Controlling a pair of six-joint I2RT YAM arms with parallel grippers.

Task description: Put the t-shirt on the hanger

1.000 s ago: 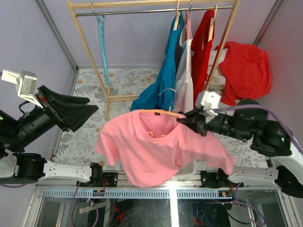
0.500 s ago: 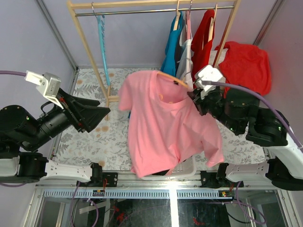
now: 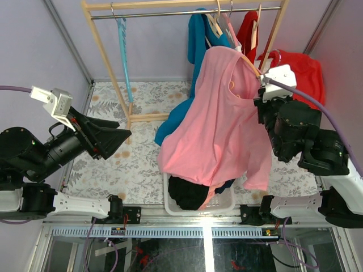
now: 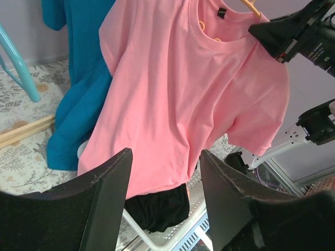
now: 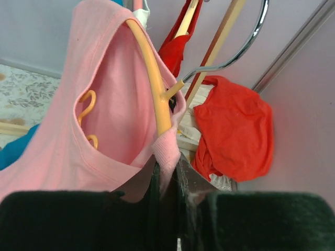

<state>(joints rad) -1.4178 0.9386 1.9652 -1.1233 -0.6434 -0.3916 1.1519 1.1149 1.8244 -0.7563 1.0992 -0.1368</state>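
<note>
The pink t-shirt (image 3: 218, 124) hangs on the orange hanger (image 3: 249, 63), held high in front of the rack's right half. In the right wrist view the hanger's arm (image 5: 152, 83) runs inside the collar and its metal hook (image 5: 246, 42) curves up beside the rack's post. My right gripper (image 5: 167, 170) is shut on the pink collar and the hanger's end; it shows in the top view (image 3: 262, 97) at the shirt's right shoulder. My left gripper (image 3: 122, 136) is open and empty at the left, well apart from the shirt (image 4: 183, 94), its jaws (image 4: 165, 152) about half apart.
A wooden rack with a metal rail (image 3: 170, 12) stands at the back. On it hang a teal hanger (image 3: 122, 51), a blue shirt (image 3: 195, 39) and red garments (image 3: 300, 73). A white basket (image 3: 224, 205) with black clothing sits under the pink shirt.
My right gripper has lifted the pink t-shirt on the hanger up and to the right, close to the rail. The left arm sank a little earlier and has since held still.
</note>
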